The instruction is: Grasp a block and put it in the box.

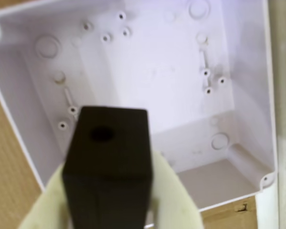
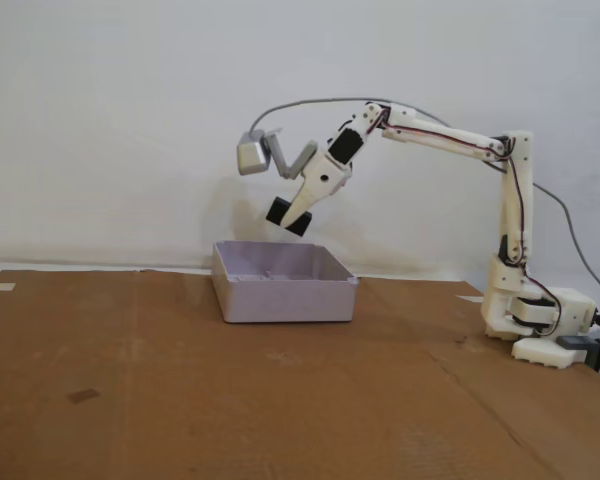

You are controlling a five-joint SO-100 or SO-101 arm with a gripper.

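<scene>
Just one block — clamped in the gripper — above one box.

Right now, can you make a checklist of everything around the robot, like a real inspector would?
Surface: brown cardboard sheet, with a small dark mark near its front left in the fixed view.
Job's things: block held in the air over the box; box empty inside.
Clutter: nothing seen.
Tool: shut on the block, above the box's back edge in the fixed view.
Cables: grey cable arcing over the arm; another trailing off behind the base.
Surroundings: plain white wall.
</scene>
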